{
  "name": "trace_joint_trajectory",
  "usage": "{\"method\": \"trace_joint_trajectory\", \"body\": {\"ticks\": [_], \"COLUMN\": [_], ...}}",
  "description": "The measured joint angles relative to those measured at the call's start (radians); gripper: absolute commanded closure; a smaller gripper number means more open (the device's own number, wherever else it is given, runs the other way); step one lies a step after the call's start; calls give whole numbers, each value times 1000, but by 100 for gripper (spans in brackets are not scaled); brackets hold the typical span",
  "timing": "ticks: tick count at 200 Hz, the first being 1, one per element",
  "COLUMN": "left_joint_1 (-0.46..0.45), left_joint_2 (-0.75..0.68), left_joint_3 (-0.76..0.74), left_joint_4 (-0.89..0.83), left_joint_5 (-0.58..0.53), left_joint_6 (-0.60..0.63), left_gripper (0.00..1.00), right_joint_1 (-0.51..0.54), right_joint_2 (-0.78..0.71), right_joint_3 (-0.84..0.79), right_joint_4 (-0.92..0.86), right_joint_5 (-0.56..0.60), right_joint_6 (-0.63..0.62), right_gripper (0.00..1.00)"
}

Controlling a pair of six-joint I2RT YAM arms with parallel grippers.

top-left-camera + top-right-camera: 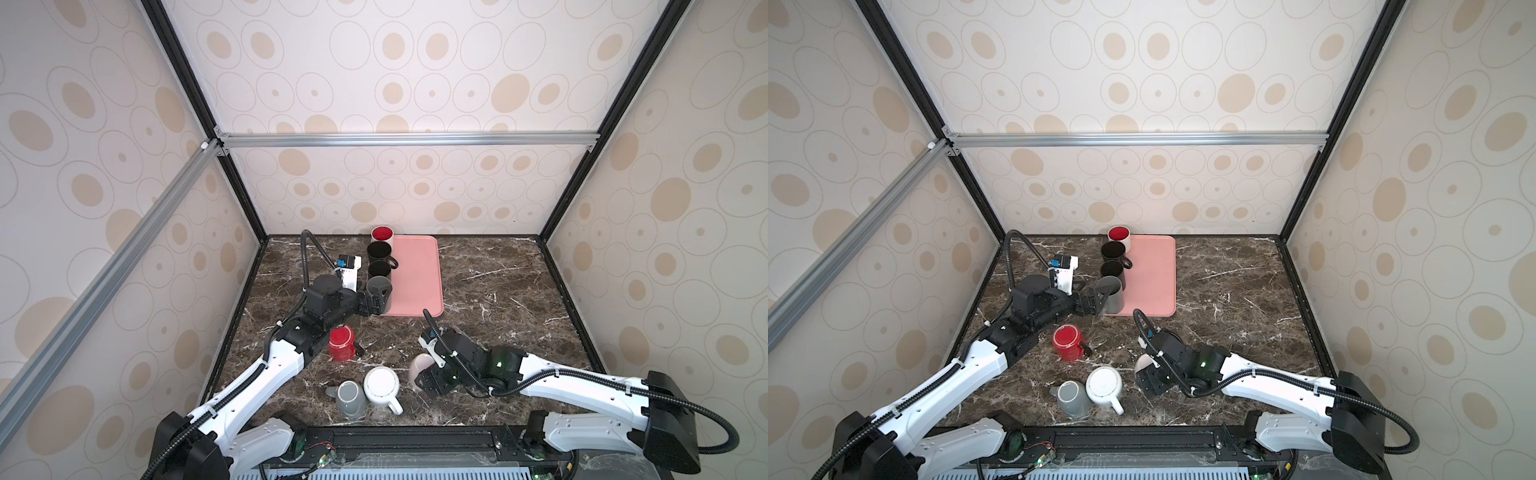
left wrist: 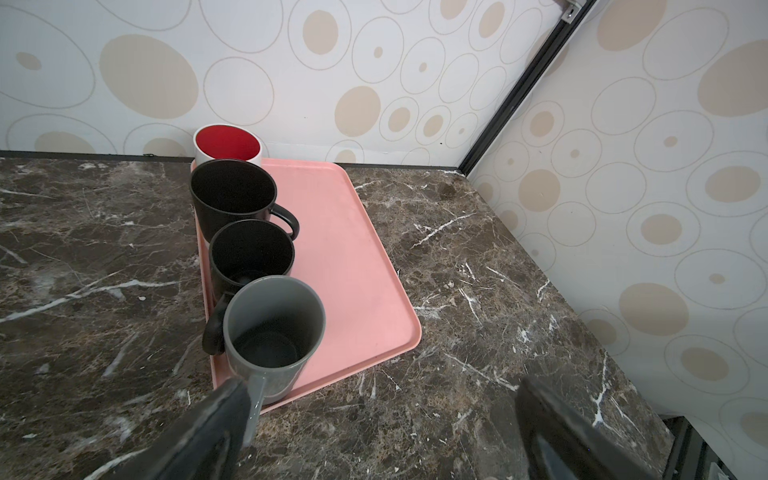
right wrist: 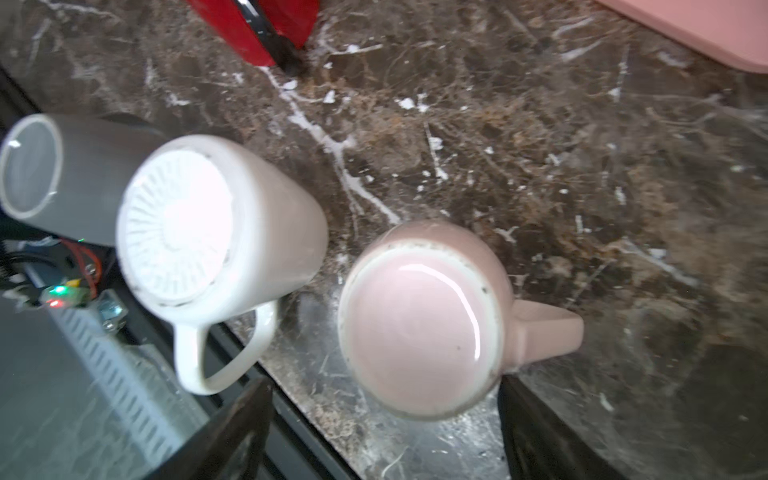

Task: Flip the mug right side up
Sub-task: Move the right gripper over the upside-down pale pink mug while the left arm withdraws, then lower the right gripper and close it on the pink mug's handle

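A pale pink mug (image 3: 419,320) stands upside down on the marble table, base up, handle out to one side; it also shows in both top views (image 1: 419,365) (image 1: 1143,362). My right gripper (image 3: 382,424) (image 1: 432,380) hovers just over it, open, one finger on each side of the base and nothing gripped. My left gripper (image 2: 382,399) (image 1: 376,302) is open at the near corner of the pink tray (image 2: 345,257). Its fingers (image 2: 224,411) are well above an upright grey mug (image 2: 272,332) (image 1: 379,289).
On the tray's left edge stand two black mugs (image 1: 379,251) (image 1: 379,270) and a white mug with a red inside (image 1: 382,235). On the table near the front are a red mug (image 1: 341,343), an upside-down white mug (image 1: 381,386) and an upside-down grey mug (image 1: 351,399).
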Motion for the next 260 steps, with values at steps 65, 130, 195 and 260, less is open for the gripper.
{"method": "trace_joint_trajectory", "body": {"ticks": [65, 130, 195, 260], "left_joint_1": [0, 0, 0, 0], "left_joint_2": [0, 0, 2, 3], "left_joint_3": [-11, -17, -30, -37], "left_joint_4": [8, 15, 22, 23], "left_joint_5": [9, 18, 21, 36], "left_joint_6": [0, -1, -15, -24], "left_gripper": [1, 1, 2, 2], "right_joint_1": [-80, -135, -87, -133], "right_joint_2": [-48, -25, 117, 124], "right_joint_3": [13, 13, 33, 37], "right_joint_4": [14, 56, 58, 86], "right_joint_5": [-55, -162, -65, 70], "right_joint_6": [-132, -237, -247, -139], "right_gripper": [17, 7, 21, 23]}}
